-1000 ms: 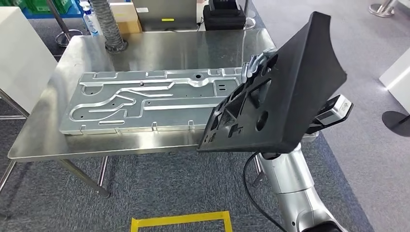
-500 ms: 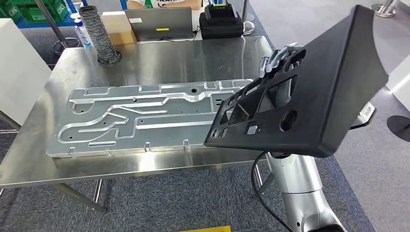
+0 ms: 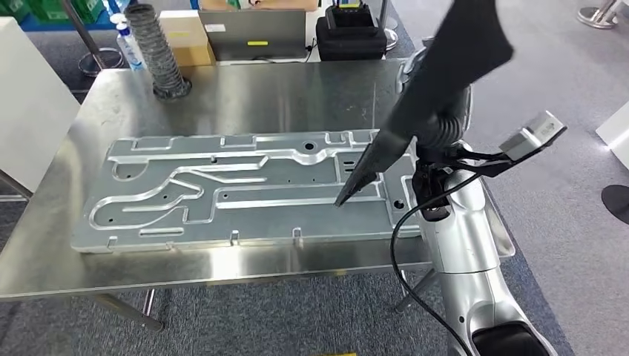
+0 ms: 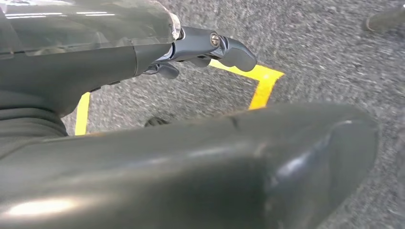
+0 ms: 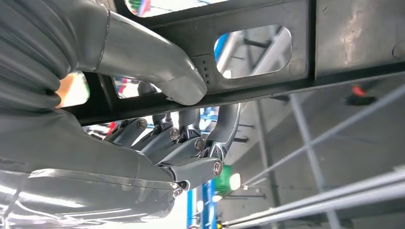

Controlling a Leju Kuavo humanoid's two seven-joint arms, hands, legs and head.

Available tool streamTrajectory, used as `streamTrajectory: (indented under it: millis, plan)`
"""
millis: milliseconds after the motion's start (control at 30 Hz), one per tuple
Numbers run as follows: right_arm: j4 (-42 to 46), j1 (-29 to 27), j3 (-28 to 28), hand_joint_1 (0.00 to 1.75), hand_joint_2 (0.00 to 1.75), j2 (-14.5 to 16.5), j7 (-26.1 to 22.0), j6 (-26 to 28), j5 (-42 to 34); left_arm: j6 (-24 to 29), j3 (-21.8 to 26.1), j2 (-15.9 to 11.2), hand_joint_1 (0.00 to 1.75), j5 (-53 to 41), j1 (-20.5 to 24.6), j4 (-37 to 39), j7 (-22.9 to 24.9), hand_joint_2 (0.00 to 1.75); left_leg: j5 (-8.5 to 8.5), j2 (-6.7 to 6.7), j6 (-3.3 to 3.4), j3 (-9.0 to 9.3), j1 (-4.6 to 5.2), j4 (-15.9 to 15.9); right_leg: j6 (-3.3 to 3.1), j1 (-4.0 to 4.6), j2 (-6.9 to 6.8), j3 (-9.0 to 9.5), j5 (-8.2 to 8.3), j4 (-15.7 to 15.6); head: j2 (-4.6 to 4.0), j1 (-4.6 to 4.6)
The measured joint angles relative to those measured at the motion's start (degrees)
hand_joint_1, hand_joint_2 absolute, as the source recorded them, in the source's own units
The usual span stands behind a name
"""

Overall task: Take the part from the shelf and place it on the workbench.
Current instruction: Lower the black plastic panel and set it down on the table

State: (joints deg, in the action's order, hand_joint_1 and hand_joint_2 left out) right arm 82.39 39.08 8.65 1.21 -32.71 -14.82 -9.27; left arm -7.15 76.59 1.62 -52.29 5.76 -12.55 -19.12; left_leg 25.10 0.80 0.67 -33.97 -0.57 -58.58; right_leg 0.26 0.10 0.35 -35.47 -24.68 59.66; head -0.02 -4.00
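Stainless steel counter [image 3: 245, 93] on metal legs, standing on grey carpet floor [image 3: 245, 319]. Large machined aluminium plate [image 3: 237, 193] with milled grooves and holes lies flat on counter, along near edge. Grey ribbed hose [image 3: 157, 52] stands upright at far left corner. Behind far edge: cardboard box [image 3: 185, 37], grey panel [image 3: 256, 33], black device [image 3: 350, 33]; contact with counter unclear.

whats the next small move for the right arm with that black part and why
Probably lower it toward flat over the workbench. The right hand grips the black part through its ribbed frame, and the part stands steeply on edge, its low corner above the metal plate rather than resting on anything.
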Motion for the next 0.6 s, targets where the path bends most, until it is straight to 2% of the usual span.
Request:
streamTrajectory:
  millis: [67, 133, 167, 200, 267, 300, 333, 367, 433, 467, 500, 533, 600]
  plan:
    - [-2.33, 2.01, 0.85, 1.75, 1.75, -0.35, 2.08, 0.96, 2.13, -0.27, 0.16, 0.04, 0.0, 0.17, 0.01, 0.01, -0.27, 0.0, 0.15, 0.0, -0.55, -0.04, 0.07, 0.11, -0.45, 0.24, 0.04, 0.14, 0.05, -1.08, 0.0, 0.0]
    - [-5.0, 4.34, 2.02, 1.75, 1.75, -0.76, 4.23, 1.65, 4.54, -0.54, 0.25, -0.02, 0.0, 0.29, -0.02, 0.01, -0.6, 0.0, 0.74, -0.07, -1.13, -0.16, 0.08, -0.3, -1.04, -0.09, 0.01, 0.41, 0.14, -1.53, 0.0, -0.01]
    - [-6.46, 5.76, 2.71, 1.75, 1.75, -0.91, 5.12, 1.94, 5.72, -0.64, 0.29, -0.04, 0.0, 0.38, -0.01, 0.01, -0.75, 0.0, 1.62, -0.13, -1.38, -0.72, 0.09, -1.63, -1.34, -0.27, -0.02, 0.61, 0.22, -1.82, 0.0, -0.01]
    - [-8.03, 7.29, 3.53, 1.75, 1.75, -1.03, 5.97, 2.26, 7.07, -0.77, 0.34, -0.09, 0.0, 0.45, 0.0, 0.01, -0.9, 0.0, 3.04, -0.2, -1.6, -1.92, 0.05, -4.24, -1.59, -0.38, -0.06, 0.81, 0.25, -2.04, 0.0, -0.02]
    - [-11.55, 10.38, 5.48, 1.75, 1.75, -1.28, 7.67, 3.06, 10.49, -1.12, 0.5, -0.11, 0.0, 0.57, -0.03, 0.01, -1.26, 0.0, 6.31, -0.29, -1.97, -5.83, -0.07, -12.07, -1.9, -0.29, -0.07, 0.97, 0.1, -2.06, 0.0, -0.02]
    - [-13.42, 11.77, 6.59, 1.75, 1.75, -1.42, 8.52, 3.37, 12.46, -1.29, 0.58, -0.13, 0.0, 0.58, -0.09, 0.01, -1.45, 0.0, 7.15, -0.32, -2.12, -7.64, -0.11, -15.32, -1.97, -0.24, -0.06, 1.06, 0.0, -2.03, 0.0, -0.02]
    - [-15.14, 13.05, 7.67, 1.75, 1.75, -1.52, 9.3, 3.47, 14.21, -1.42, 0.63, -0.13, 0.0, 0.57, -0.14, 0.01, -1.62, 0.0, 6.92, -0.33, -2.22, -8.62, -0.12, -16.69, -1.99, -0.21, -0.06, 1.18, -0.13, -1.98, 0.0, -0.02]
    - [-16.96, 14.4, 8.87, 1.75, 1.75, -1.6, 10.03, 3.25, 15.73, -1.51, 0.65, -0.13, 0.0, 0.55, -0.17, 0.01, -1.8, 0.0, 5.48, -0.35, -2.24, -8.4, -0.13, -15.58, -1.95, -0.2, -0.05, 1.34, -0.31, -1.9, 0.0, -0.02]
    - [-20.36, 17.47, 11.15, 1.75, 1.75, -1.63, 11.16, 2.09, 17.67, -1.64, 0.66, -0.14, 0.0, 0.33, -0.13, 0.01, -2.13, 0.0, 0.91, -0.42, -2.06, -5.38, -0.13, -8.11, -1.73, -0.21, -0.05, 1.72, -0.85, -1.56, 0.0, -0.02]
    - [-22.26, 19.21, 12.34, 1.75, 1.75, -1.63, 11.51, 1.31, 18.47, -1.79, 0.66, -0.14, 0.0, 0.16, -0.07, 0.01, -2.35, 0.0, -0.65, -0.45, -1.9, -3.64, -0.03, -4.35, -1.54, -0.13, -0.03, 1.77, -1.15, -1.31, 0.0, -0.02]
    - [-23.88, 20.84, 13.31, 1.75, 1.75, -1.62, 11.74, 0.59, 19.08, -1.93, 0.66, -0.14, 0.0, -0.02, 0.01, 0.01, -2.57, 0.0, -1.42, -0.45, -1.65, -2.53, 0.06, -1.83, -1.31, -0.04, -0.03, 1.71, -1.35, -1.1, 0.0, -0.02]
    - [-25.54, 22.24, 14.25, 1.75, 1.75, -1.59, 11.87, -0.14, 19.71, -2.09, 0.65, -0.14, 0.0, -0.2, 0.06, 0.01, -2.79, 0.0, -1.48, -0.43, -1.42, -2.02, 0.15, -0.62, -1.07, 0.05, -0.03, 1.62, -1.45, -0.98, 0.0, -0.02]
    - [-29.05, 24.37, 16.15, 1.75, 1.75, -1.37, 11.96, -1.25, 20.95, -2.25, 0.64, -0.09, 0.0, -0.45, 0.08, 0.01, -3.16, 0.0, -1.28, -0.34, -0.89, -1.93, 0.12, -0.29, -0.6, 0.18, -0.07, 1.44, -1.5, -0.98, 0.0, -0.01]
